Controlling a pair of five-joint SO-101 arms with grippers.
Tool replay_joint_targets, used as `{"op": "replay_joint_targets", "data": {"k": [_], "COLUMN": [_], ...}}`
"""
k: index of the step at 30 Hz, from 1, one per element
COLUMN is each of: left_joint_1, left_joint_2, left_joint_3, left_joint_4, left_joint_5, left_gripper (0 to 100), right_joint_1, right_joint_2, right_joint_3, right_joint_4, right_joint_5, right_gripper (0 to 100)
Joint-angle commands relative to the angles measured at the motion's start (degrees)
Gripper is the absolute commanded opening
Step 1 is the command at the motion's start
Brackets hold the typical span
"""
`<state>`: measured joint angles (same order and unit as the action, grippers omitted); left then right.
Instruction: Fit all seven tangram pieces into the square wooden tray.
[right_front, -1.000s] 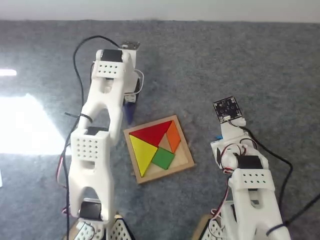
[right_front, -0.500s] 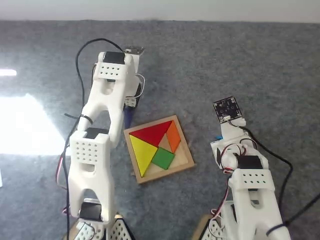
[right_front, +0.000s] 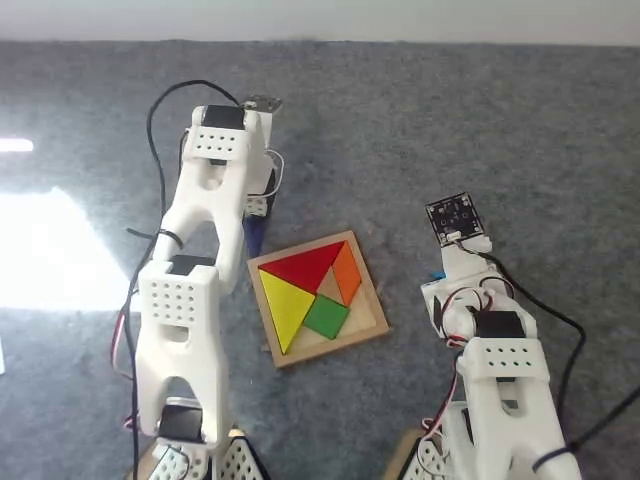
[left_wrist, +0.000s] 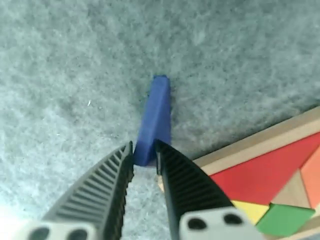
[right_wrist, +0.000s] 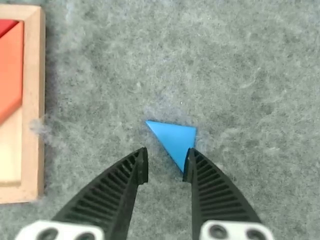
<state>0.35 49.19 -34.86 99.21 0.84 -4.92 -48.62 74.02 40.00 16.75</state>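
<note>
Tray (right_front: 352, 332) sits mid tabletop (right_front: 480, 130) holding red triangle (right_front: 302, 268), yellow triangle (right_front: 283, 305), green square (right_front: 327, 316) and orange piece (right_front: 347, 272); its near-right part is bare wood. Dark blue piece (left_wrist: 155, 117) stands on edge just off the tray's far-left side, left claw (left_wrist: 144, 150) pinched on its end. Light blue triangle (right_wrist: 175, 137) lies flat right of the tray, right claw (right_wrist: 166, 157) open astride it.

A grey, felt-like covering (right_front: 480, 120) is spread wide, and its fuzzy nap is seen beneath and around the left gripper (left_wrist: 144, 150). Beyond that gripper, at the covering's far edge, a pale band (right_front: 400, 20) is seen. Well to the gripper's left, a broad patch of bright light (right_front: 50, 250) is cast on the covering.
</note>
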Motion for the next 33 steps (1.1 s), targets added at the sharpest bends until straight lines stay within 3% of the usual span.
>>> {"op": "replay_joint_targets", "data": {"k": [1,15,22,25,29,33], "left_joint_1": [3.7,3.9,6.1,8.8,15.8,24.1], "left_joint_2": [4.7,3.3,-15.3,-26.4,-38.0,-44.7], "left_joint_3": [1.5,-3.6,-2.9,2.9,20.3,38.1], "left_joint_4": [-0.1,1.4,1.5,1.5,0.9,-6.9], "left_joint_5": [-0.6,-0.2,-0.5,-1.9,-2.7,-3.3], "left_gripper": [6,1,1,1,1,1], "right_joint_1": [-0.2,-0.1,0.0,0.2,3.8,8.8], "right_joint_2": [-1.7,-1.7,-1.7,-1.7,-2.6,-9.3], "right_joint_3": [-0.4,-0.4,-0.4,-0.5,-2.0,-5.5], "right_joint_4": [-0.7,-0.7,-0.7,-0.7,1.0,11.0], "right_joint_5": [0.7,0.7,0.7,0.7,0.6,0.5], "right_gripper": [13.6,13.6,13.5,13.4,13.3,13.3]}}
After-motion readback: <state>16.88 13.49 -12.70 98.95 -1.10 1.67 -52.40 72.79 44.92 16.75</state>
